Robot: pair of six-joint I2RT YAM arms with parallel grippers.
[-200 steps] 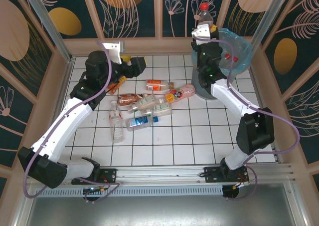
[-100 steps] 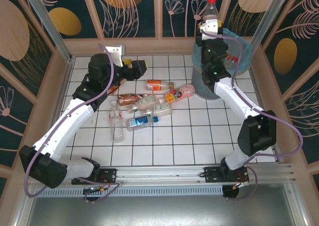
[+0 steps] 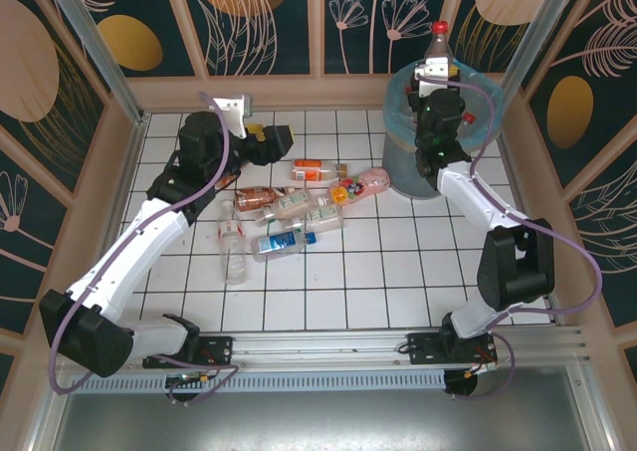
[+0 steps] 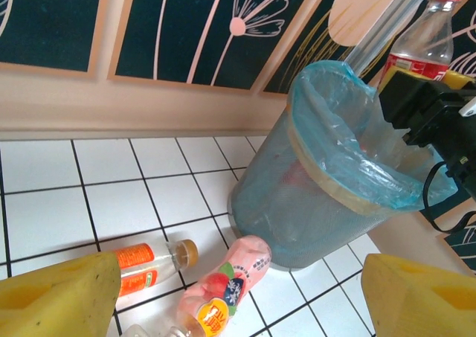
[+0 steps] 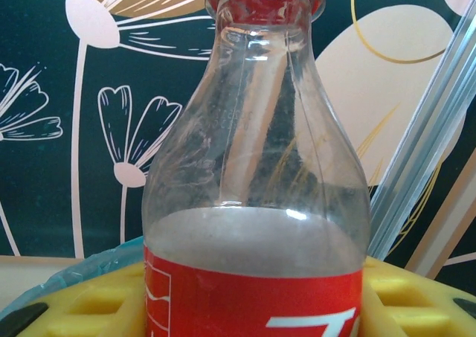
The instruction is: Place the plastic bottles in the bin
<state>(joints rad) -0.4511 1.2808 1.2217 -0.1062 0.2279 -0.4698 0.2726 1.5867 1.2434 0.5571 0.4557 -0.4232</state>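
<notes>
Right pincer clenched on a red-label bottle, upright over the bin, far right. Left pincer open, empty. Loads of bottles left on the tiles, so nowhere near done imo.

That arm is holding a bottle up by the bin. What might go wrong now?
The right pincer holds the red-capped bottle upright near the rim of the bin. If it is released there, it might strike the rim and fall outside. Lowering it could also snag the blue bag.
</notes>
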